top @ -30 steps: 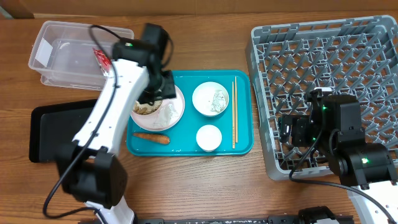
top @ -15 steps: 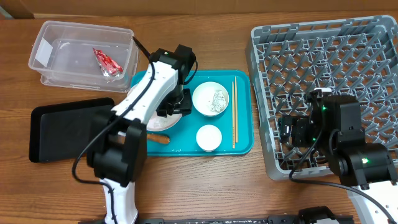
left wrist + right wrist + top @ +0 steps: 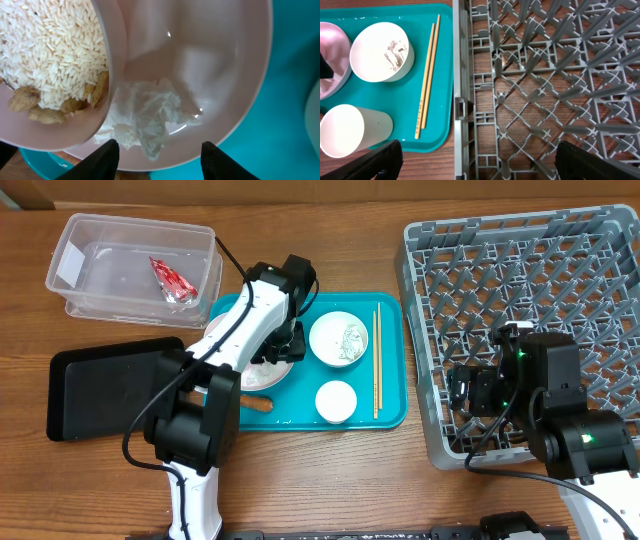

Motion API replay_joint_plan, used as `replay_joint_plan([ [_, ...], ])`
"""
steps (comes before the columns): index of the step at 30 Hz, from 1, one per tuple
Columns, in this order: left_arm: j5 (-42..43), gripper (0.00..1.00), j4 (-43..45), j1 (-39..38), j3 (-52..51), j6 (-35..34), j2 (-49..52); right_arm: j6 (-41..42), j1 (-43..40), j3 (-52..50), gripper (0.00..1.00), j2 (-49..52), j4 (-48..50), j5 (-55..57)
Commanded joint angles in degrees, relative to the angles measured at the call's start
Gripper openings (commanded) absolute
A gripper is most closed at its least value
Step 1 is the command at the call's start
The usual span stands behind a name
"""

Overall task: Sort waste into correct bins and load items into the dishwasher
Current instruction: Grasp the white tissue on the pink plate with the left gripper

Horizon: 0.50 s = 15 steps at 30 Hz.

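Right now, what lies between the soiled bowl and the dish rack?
Only the chopsticks, lying on the teal tray; the right wrist view shows this.

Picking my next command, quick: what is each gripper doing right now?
Left gripper: open, holding nothing, over the crumpled tissue on the plate.
Right gripper: wide open, empty, over the dish rack edge.

A brown wooden table [image 3: 330,470] with grain running from side to side is stretching across the overhead view, and soft, even light is falling on it, casting only faint shadows.
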Motion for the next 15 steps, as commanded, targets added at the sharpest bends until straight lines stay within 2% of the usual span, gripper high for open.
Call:
replay_joint_plan([
  [1,-1.31,0.55,2.25,0.0,-2.95,-1.09,0.33,0.2,-0.26,1.9,1.0,-0.15,0.07,0.13],
  [4,-1.31,0.53,3.89,0.0,-4.72,-1.07,0.33,0.2,-0.26,1.9,1.0,-0.15,0.09,0.13],
  [7,-1.79,0.47,4.33,0.0,-4.85,-1.05,0.33,0.2,-0.26,1.88,1.0,-0.15,0.09,0.13],
  [10,-1.81,0.31,4.74,0.0,-4.81,-1.05,0.31,0.2,-0.26,1.88,1.0,-0.15,0.09,0.15],
  [12,-1.79,0.15,4.72,0.0,-4.79,-1.05,0.28,0.2,-0.26,1.9,1.0,-0.15,0.09,0.13],
  [14,-1.79,0.05,4.31,0.0,-4.55,-1.03,0.26,0.2,-0.26,1.88,1.0,-0.15,0.09,0.15],
  [15,-1.77,0.04,3.8,0.0,-4.09,-0.85,0.24,0.2,-0.26,1.88,1.0,-0.15,0.09,0.15],
])
